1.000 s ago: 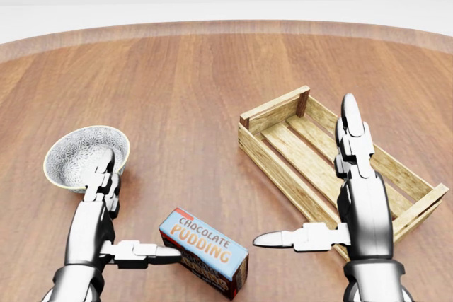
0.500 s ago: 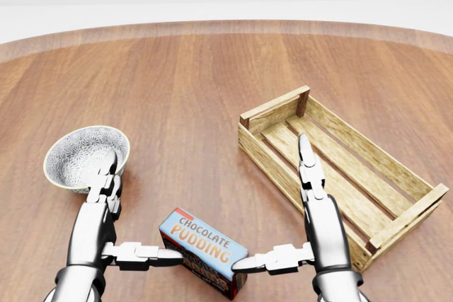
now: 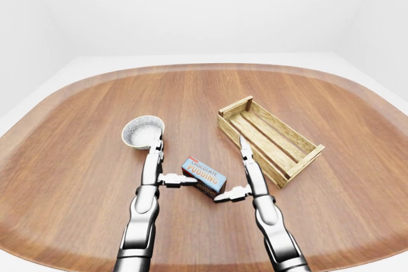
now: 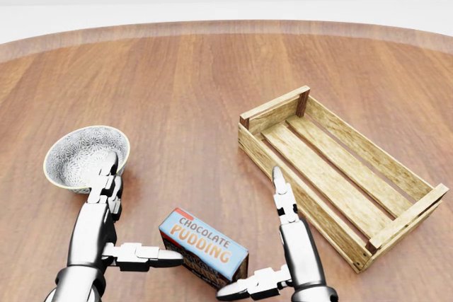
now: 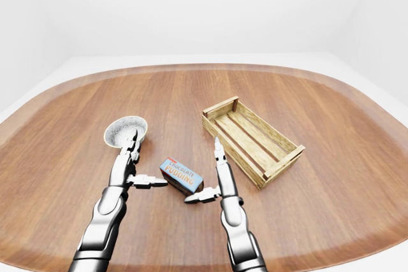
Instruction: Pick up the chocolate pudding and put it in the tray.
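— Where is your chocolate pudding (image 4: 204, 251) right now?

— It lies flat on the wooden table (image 4: 198, 90), low in the head view, between your two hands. The box sits at a slant, label up, with the tray (image 4: 333, 175) off to its right and a little higher in the view.

— And your hands?

— Your left hand (image 4: 113, 235) is spread wide, two fingers pointing up the view and the thumb (image 4: 145, 254) reaching sideways until its tip meets the left end of the box. Your right hand (image 4: 279, 249) is spread the same way, its thumb (image 4: 248, 286) stretched toward the box's lower right corner, touching it or just short; you cannot tell which. Neither hand is closed round anything.

— What else is close by?

— A patterned bowl (image 4: 85, 155) stands on the table at the upper left, just above your left fingertips in the head view; whether they touch its rim is not clear. The tray's near long wall runs just to the right of your right hand. The stretch of table between the box and the tray holds only that right hand.
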